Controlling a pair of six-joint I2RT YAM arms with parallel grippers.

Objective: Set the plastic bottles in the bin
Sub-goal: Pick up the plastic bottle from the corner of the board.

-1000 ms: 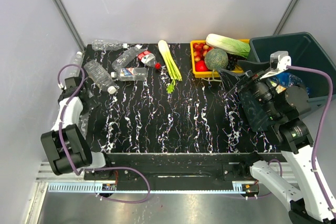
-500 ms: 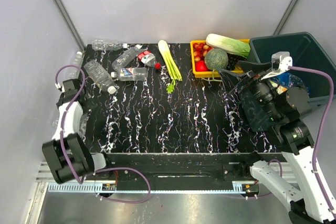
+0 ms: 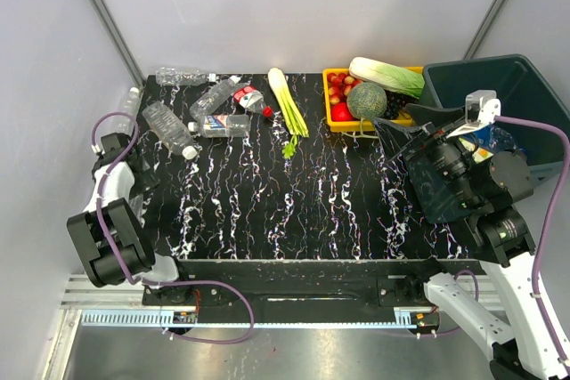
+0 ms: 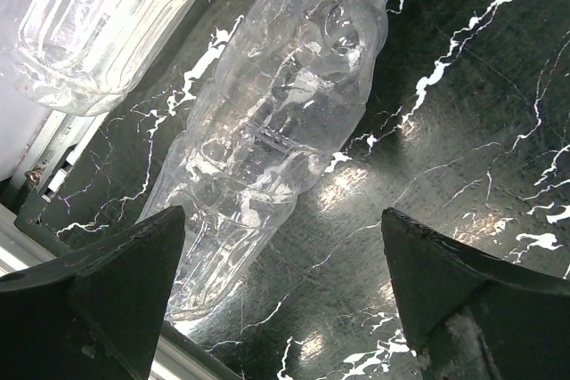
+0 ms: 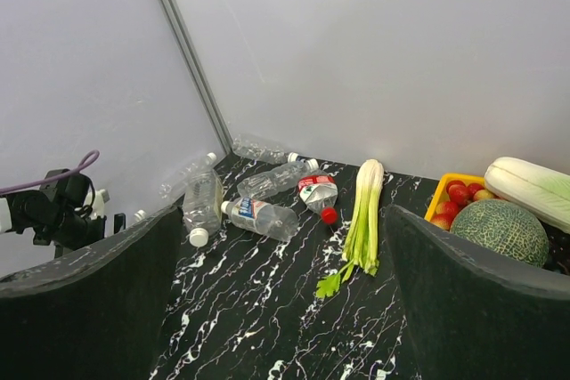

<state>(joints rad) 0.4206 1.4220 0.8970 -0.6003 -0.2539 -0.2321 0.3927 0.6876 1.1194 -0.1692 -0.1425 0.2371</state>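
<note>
1. Bottles (image 3: 169,128) lie scattered at the far-left corner of the counter (image 3: 312,193) — mostly clear, a few with blue or red labels.
2. The bin (image 3: 517,77) stands at the far right, well apart from them, just beside a yellow tray (image 3: 326,86) of vegetables.
3. The left end effector (image 4: 280,229) hangs low at the counter's left edge, fingers spread wide — a clear bottle (image 4: 276,131) lies on the counter ahead of them, not pinched.
4. The right end effector (image 5: 280,220) hovers near the bin, fingers spread, nothing between them.
5. Celery (image 3: 285,100) lies between the bottles and the tray.
</note>
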